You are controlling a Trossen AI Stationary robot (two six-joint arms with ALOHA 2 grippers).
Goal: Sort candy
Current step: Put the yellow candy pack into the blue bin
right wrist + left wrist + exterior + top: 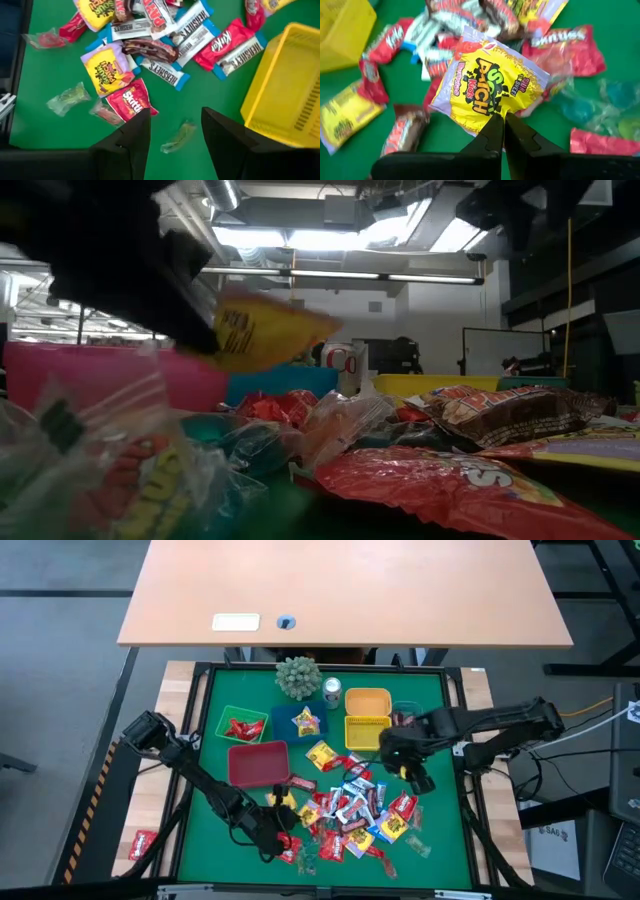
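- I have the left gripper (504, 131) low over the near-left edge of the candy pile (355, 808); its fingers are pinched together on the edge of one yellow Sour Patch packet (487, 85).
- The right gripper (175, 127) hangs over the pile's right side beside the yellow bin (287, 85), jaws apart with nothing between them.
- I count six bins from above: green (243, 724) holding red sweets, blue (305, 723) holding one yellow packet, red (258, 762), teal, and two yellow (367, 718).
- The pile sits mid-mat, too heaped to count; one red packet (143, 843) lies off the mat at left.
- One silver can (332, 691) and one plant (298, 677) stand behind the bins.
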